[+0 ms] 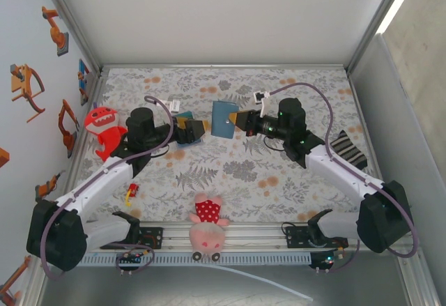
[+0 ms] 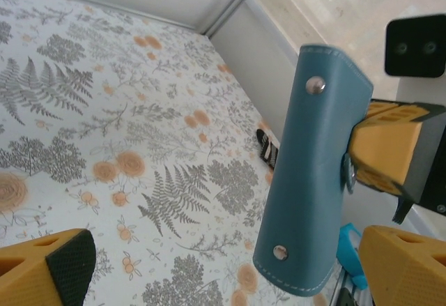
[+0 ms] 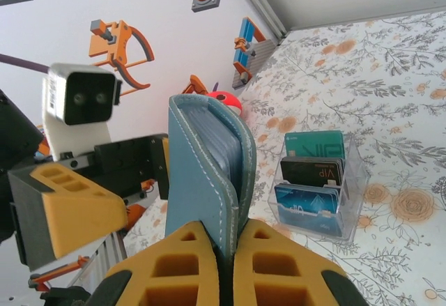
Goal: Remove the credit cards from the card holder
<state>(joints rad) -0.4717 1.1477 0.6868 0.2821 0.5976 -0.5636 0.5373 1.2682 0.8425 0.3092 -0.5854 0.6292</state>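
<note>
1. Holder (image 1: 224, 118) is up off table (image 1: 209, 180), mid-air btwn my arms.
2. My R pincer (image 1: 235, 120) is clamped on its edge.
3. My L pincer (image 1: 197, 130) is wide open, near it, not touching.

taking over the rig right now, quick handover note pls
Left gripper: open, empty, next to the card holder.
Right gripper: shut on the card holder, holding it up above the table.
Done: three cards stand in a clear rack on the table.
Left: cannot tell whether the holder's sleeves hold more cards. Check, and pull out any that remain.
</note>
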